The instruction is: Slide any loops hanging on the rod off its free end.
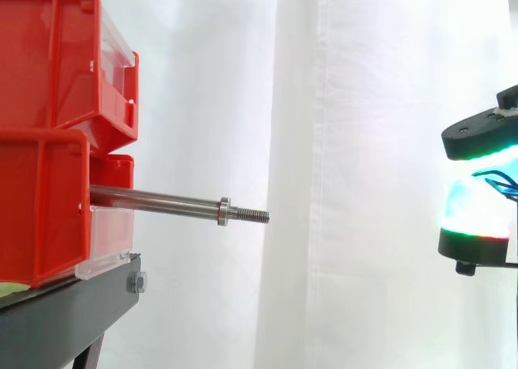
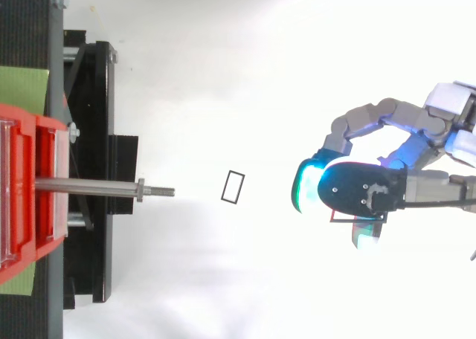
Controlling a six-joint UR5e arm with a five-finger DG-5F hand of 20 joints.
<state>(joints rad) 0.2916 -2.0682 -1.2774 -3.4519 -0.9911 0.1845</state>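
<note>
Red bins stacked on black stand, white curtain behind

No text, label, number or sign can be read anywhere, neither on the red bins, nor on the rod, nor on the black stand
</note>
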